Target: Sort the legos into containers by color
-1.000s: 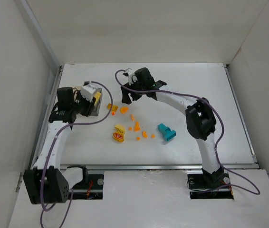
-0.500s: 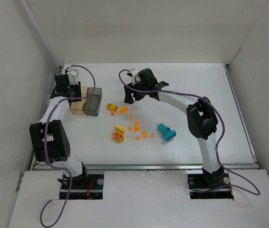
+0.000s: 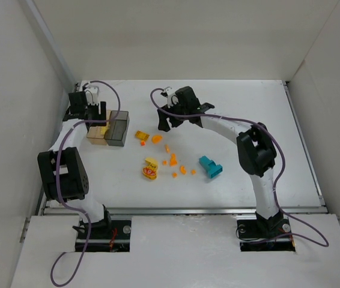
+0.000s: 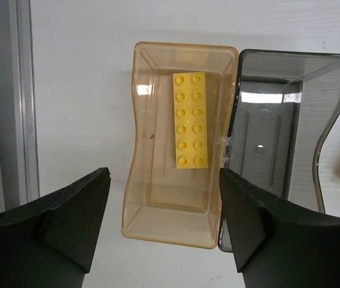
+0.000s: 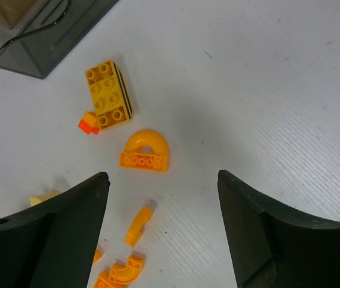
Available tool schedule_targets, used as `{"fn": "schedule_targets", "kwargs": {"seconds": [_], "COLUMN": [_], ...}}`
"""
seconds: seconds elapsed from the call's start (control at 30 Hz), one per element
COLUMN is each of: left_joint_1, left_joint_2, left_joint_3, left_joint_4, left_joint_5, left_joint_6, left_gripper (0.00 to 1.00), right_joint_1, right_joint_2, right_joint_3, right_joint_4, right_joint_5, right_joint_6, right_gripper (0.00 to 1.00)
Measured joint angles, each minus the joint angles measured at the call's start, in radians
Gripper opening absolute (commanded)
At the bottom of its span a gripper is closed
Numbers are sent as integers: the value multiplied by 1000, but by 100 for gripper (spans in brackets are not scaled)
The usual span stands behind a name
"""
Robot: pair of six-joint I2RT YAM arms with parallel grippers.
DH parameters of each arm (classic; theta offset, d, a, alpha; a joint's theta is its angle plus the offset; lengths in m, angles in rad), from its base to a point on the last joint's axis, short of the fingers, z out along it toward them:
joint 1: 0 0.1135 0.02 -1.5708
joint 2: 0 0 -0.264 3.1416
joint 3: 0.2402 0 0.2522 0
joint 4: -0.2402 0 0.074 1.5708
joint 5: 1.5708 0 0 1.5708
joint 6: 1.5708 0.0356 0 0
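When viewed from above, 2 containers side by side and touching, at the left rear of the table (image 3: pixel 248 120): amber box (image 3: pixel 95 139) on the left, grey box (image 3: pixel 118 128) on the right, both translucent.

Amber box: holds 1 yellow plate (image 4: pixel 191 120), 2 studs wide by 6 long, lying flat with studs up, close along the wall next to the grey box.

Left gripper (image 4: pixel 163 180): hangs straight over the amber box. Jaws spread wide, gripping nothing; 2 dark fingers (image 4: pixel 68 222) standing either side of the box in the wrist view.

Right gripper (image 5: pixel 161 180): hovers over the loose pieces just right of the grey box. Jaws likewise wide apart, nothing between them.

Loose legos, all on the bare table to the right of the containers:
- 1 yellow-orange brick (image 5: pixel 107 96), nearest the grey box, with 1 tiny red-orange bit (image 5: pixel 87 124) at its end, apparently touching.
- 1 orange arch (image 5: pixel 146 153) just beside that brick.
- 1 curved orange piece (image 5: pixel 137 225) a little nearer the arm bases.
- Scatter of small orange bits (image 3: pixel 173 159) toward the table's middle.
- 1 yellow piece with red marks (image 3: pixel 150 170) at the near left of the scatter.
- 1 teal block (image 3: pixel 210 167), larger than the rest, to the right of the scatter and apart from it.
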Motion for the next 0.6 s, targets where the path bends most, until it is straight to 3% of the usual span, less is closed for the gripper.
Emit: {"fn": "schedule_targets", "kwargs": {"seconds": [0.13, 0.23, 0.47, 0.6], "left_joint_1": [5, -24, -256, -361], "left_joint_2": [5, -21, -177, -67], "left_joint_3": [9, 13, 18, 130], "left_joint_4": [-16, -19, -98, -270], "left_joint_5": [11, 36, 278, 387], "left_joint_6": [16, 133, 649, 949], "left_gripper": [70, 68, 67, 68], "right_joint_1": [0, -6, -85, -133], "right_joint_2": [-12, -35, -102, -127], "right_joint_3": [-3, -22, -107, -140], "right_joint_4": [0, 1, 52, 69], "right_joint_5": [1, -6, -82, -92], "right_joint_6": [-4, -3, 56, 66], "right_gripper": [79, 82, 84, 84]}}
